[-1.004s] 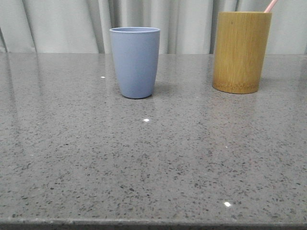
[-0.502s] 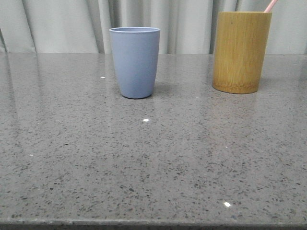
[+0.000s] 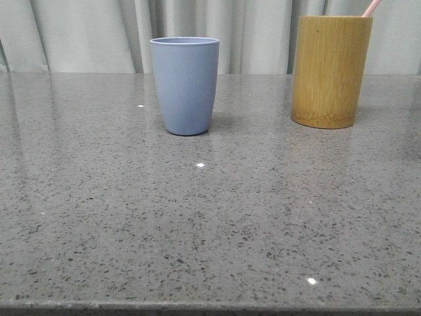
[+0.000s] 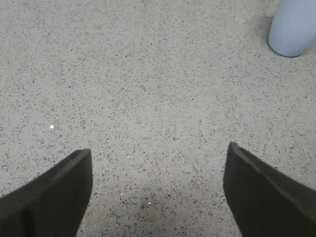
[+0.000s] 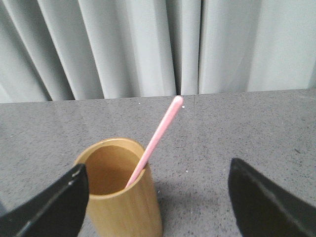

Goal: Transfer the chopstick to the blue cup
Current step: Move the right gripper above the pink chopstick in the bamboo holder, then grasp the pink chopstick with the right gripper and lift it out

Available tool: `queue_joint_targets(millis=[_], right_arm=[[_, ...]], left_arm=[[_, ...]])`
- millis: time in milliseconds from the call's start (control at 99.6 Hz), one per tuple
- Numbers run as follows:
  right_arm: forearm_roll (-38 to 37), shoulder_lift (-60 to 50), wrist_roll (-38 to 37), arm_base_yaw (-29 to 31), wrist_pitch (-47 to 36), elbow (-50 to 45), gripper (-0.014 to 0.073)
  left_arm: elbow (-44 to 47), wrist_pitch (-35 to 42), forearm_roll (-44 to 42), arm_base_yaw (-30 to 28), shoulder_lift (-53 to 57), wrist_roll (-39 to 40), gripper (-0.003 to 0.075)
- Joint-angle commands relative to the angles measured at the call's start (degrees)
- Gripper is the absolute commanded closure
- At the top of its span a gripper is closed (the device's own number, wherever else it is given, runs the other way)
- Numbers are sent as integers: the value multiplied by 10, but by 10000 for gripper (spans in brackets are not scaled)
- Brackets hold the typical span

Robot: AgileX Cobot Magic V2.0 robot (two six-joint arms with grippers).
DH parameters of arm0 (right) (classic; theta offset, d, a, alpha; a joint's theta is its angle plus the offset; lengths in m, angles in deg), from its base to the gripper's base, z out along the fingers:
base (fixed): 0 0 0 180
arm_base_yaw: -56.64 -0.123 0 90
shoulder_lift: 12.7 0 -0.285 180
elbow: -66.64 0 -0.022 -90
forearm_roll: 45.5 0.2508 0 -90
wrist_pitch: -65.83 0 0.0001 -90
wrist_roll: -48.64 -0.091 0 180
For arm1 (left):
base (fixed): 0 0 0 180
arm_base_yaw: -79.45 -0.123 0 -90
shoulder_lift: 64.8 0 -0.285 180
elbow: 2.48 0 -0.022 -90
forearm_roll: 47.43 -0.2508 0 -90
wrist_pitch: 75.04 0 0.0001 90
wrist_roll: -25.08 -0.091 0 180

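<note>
The blue cup (image 3: 185,85) stands upright on the grey table, left of centre at the back; its base also shows in the left wrist view (image 4: 293,27). A pale pink chopstick (image 5: 155,138) leans in the bamboo holder (image 5: 123,197); only its tip (image 3: 371,7) shows in the front view above the holder (image 3: 330,71). My right gripper (image 5: 158,170) is open and empty, short of the holder with the chopstick still beyond its fingers, not touching. My left gripper (image 4: 159,158) is open and empty over bare table, well away from the blue cup. Neither gripper shows in the front view.
A grey speckled stone table (image 3: 210,224) runs to a front edge at the bottom of the front view. A pale pleated curtain (image 3: 85,33) hangs close behind the cups. The holder stands to the right of the blue cup.
</note>
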Motion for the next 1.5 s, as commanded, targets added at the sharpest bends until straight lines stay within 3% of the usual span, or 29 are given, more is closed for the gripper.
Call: queue_joint_targets(millis=[0,592,1175,1486], right_arm=[[2,24,6,-2,-85,18,11],[2,143,1,-2,-258,18,11],[1,196,-133,-2,-341,20,11],[-53,196,-203,-2,-356,20,13]], left_arm=[[-13,40,7,-1,-2,6,185],[-13,40,8,-1,-2,6,185],[-13,40,8,-1,-2,6,185],[-13,40,8,-1,-2,6,185]])
